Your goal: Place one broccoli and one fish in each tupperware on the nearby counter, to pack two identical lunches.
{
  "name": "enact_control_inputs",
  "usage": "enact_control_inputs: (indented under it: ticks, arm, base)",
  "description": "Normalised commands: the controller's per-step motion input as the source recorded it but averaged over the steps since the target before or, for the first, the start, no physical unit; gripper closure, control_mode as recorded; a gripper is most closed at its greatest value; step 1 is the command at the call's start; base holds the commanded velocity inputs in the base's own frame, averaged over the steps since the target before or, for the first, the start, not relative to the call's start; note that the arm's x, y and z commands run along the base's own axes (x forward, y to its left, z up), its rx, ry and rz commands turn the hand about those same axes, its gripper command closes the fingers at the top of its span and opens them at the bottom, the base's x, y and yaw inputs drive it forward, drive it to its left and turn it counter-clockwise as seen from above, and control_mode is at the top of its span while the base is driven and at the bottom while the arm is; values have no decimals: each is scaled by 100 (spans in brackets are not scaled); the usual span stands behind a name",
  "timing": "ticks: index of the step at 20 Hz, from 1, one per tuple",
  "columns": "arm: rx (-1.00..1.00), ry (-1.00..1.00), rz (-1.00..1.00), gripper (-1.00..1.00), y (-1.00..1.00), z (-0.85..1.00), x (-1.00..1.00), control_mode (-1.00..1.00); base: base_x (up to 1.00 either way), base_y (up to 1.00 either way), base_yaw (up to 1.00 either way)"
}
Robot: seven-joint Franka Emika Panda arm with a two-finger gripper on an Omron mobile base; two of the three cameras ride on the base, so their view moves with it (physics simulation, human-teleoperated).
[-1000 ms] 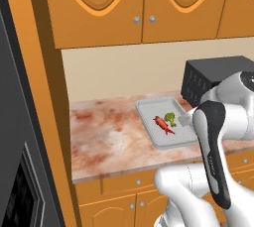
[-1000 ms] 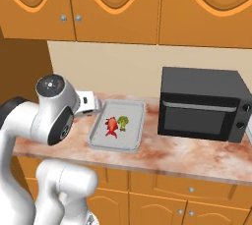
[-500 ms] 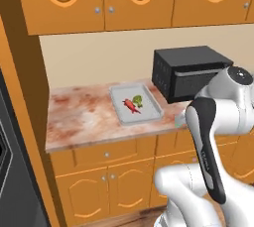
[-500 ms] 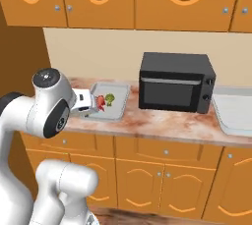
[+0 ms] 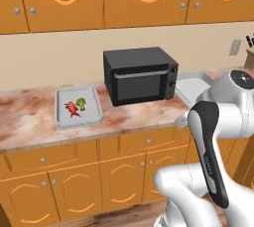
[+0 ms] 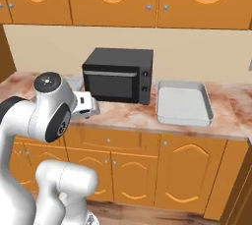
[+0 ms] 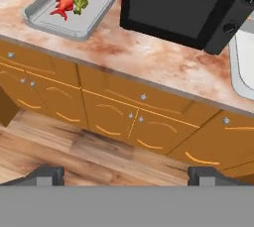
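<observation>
Hand view shows the gripper [image 7: 126, 174] with fingers spread wide and empty, well above the floor. One red fish [image 7: 63, 5] touches a green broccoli floret [image 7: 80, 2] in the shallow grey tray [image 7: 44, 20] on the mottled pink-brown stone counter [image 7: 149, 57]. A grasp there risks pinching both together.

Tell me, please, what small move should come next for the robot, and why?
Probably keep driving right, toward the empty tray beside the microwave. The first tray already holds one fish and one broccoli, while the pincer is open and holds nothing, hanging out in front of the counter, over the floor.
</observation>
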Motion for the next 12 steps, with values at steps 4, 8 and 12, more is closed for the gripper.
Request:
enact_control_inputs:
  ticks: [4,8,12]
  arm:
    - [0,0,0,-100,0,0,0,100]
    - [0,0,0,-100,0,0,0,100]
    - [0,0,0,-100,0,0,0,100]
  base:
    - [-8,-100,0]
    - [-66,-64,0]
    - [-100,31,0]
